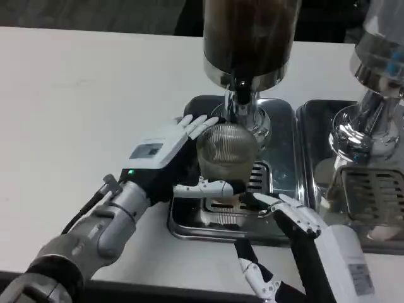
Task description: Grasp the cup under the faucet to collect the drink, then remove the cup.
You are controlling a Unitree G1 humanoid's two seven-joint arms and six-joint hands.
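The left hand [170, 148] is wrapping the cup [226, 151], fingers behind it and thumb across its front, gripping it. The cup is standing upright on the tray [189, 227] directly under the faucet [242, 95], long axis vertical, mouth pointing up at the spout. The right hand [297, 218] is hovering just beside the cup's base with fingers spread, holding nothing. Pulling away too early could be spilling drink onto the tray; a loose grip on the ribbed wall could be letting the cup slip or tilt.
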